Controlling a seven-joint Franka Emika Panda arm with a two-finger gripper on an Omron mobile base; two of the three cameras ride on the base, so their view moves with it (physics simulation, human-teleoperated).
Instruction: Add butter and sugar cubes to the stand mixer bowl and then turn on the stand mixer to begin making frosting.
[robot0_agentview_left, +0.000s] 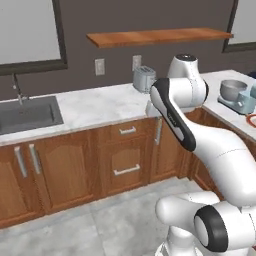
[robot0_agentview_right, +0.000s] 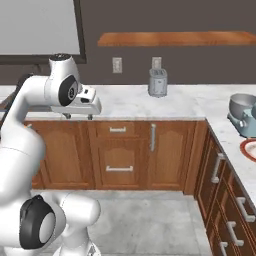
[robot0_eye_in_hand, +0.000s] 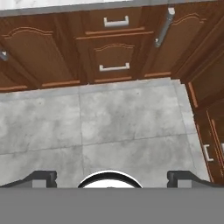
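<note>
free: floor (robot0_eye_in_hand: 109, 127) under claw (robot0_eye_in_hand: 111, 177) (spread wide) | obstacle: cabinets (robot0_eye_in_hand: 109, 48) ahead

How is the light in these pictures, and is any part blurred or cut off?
Left base view: even, flat light, soft rendering; the stand mixer is cut by the right edge. Right base view: the same flat light, no glare on the toaster; faint shade under the shelf. Hand view: sharp floor tiles, no shadows, the gripper with jaws wide apart.

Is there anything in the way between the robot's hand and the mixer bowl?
Nothing stands directly between them. The open gripper hangs over the floor before the cabinets; the stand mixer bowl sits apart on the side counter, past the corner.
</note>
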